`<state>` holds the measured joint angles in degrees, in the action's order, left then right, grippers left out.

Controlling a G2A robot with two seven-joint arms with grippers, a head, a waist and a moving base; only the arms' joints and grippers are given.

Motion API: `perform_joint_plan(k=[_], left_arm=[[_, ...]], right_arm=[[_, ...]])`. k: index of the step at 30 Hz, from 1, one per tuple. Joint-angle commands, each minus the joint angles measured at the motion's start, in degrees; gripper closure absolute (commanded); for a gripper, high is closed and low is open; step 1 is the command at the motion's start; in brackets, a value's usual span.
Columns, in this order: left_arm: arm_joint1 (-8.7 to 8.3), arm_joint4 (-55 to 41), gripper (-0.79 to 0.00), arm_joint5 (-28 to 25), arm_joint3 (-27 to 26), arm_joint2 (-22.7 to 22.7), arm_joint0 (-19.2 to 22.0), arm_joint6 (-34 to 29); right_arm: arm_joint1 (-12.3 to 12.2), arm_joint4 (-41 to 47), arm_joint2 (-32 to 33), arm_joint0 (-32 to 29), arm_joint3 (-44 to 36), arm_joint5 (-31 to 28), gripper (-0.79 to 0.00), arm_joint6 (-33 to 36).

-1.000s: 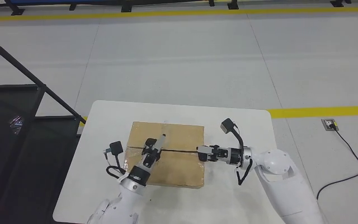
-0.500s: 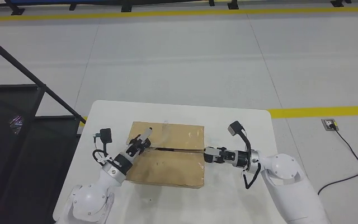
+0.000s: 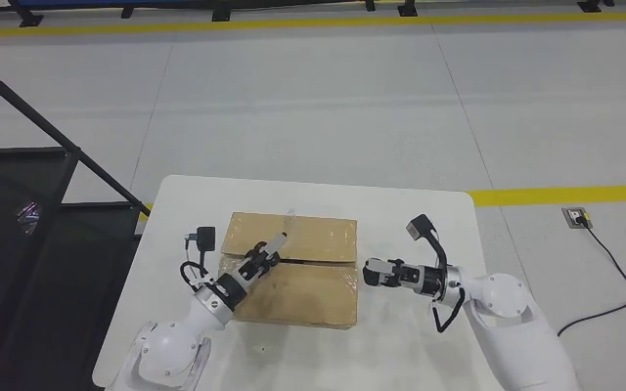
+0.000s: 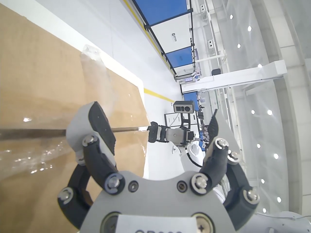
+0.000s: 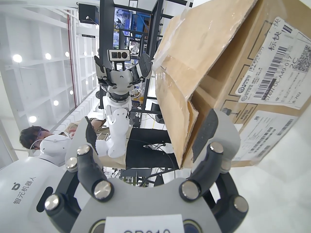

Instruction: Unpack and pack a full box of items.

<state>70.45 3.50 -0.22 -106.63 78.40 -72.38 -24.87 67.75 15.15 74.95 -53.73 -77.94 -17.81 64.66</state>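
Finding: the cardboard box [image 3: 303,293] sits in the middle of the white bench [image 3: 411,215], its long side running left to right. Its two top flaps [image 3: 293,235] meet along a dark seam [image 3: 315,262] that stands slightly open. Clear tape [image 4: 94,73] lies glossy across them, with a loose end standing up at the far edge. Printed shipping labels [image 5: 272,73] cover the right end face.

My left pincer [image 3: 266,254] is over the box's top, left of centre, at the seam. Its jaws stand wide apart and hold nothing. One finger [image 4: 100,120] lies close to the cardboard beside the seam; whether it touches I cannot tell.

My right pincer [image 3: 370,272] is just off the box's right end, level with the seam, pointing left at it. Jaws wide apart, nothing held. One finger [image 5: 206,132] is just beside the ragged flap corner.
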Motion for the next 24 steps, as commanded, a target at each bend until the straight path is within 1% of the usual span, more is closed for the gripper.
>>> perform_joint_plan(k=[1,9,12,14,17,19,22,24], left_arm=[[0.12,1.29,-0.785,0.26,0.30,-1.19,0.44,1.03],[0.68,3.58,-0.785,1.10,0.94,-5.73,2.31,2.57],[0.85,3.72,-0.785,0.93,1.00,-6.48,2.72,3.52],[0.92,3.10,-0.785,0.43,0.52,-6.18,2.46,4.66],[0.79,2.01,-0.785,-1.00,-1.42,-3.91,1.32,6.37],[0.51,-0.11,-0.785,-1.31,-2.42,-0.57,0.41,6.19],[0.01,-7.72,-0.785,0.40,-2.09,5.82,0.14,2.68],[-0.37,-11.95,-0.785,2.97,-1.03,8.99,1.10,-1.75]], right_arm=[[-0.08,0.21,-0.05,0.16,0.37,-0.27,-0.785,0.14],[-0.44,1.21,-0.09,0.39,1.82,-1.21,-0.785,0.49],[-0.59,1.38,-0.05,0.27,1.87,-1.21,-0.785,0.48],[-0.69,1.50,-0.05,0.23,1.87,-1.12,-0.785,0.49],[-0.82,1.62,-0.12,0.22,1.88,-0.99,-0.785,0.44],[-0.91,1.67,-0.20,0.28,2.00,-0.89,-0.785,0.46],[-1.02,1.84,-0.29,0.40,2.39,-0.94,-0.785,0.43],[-1.09,2.12,-0.30,0.51,2.91,-1.16,-0.785,0.51]])
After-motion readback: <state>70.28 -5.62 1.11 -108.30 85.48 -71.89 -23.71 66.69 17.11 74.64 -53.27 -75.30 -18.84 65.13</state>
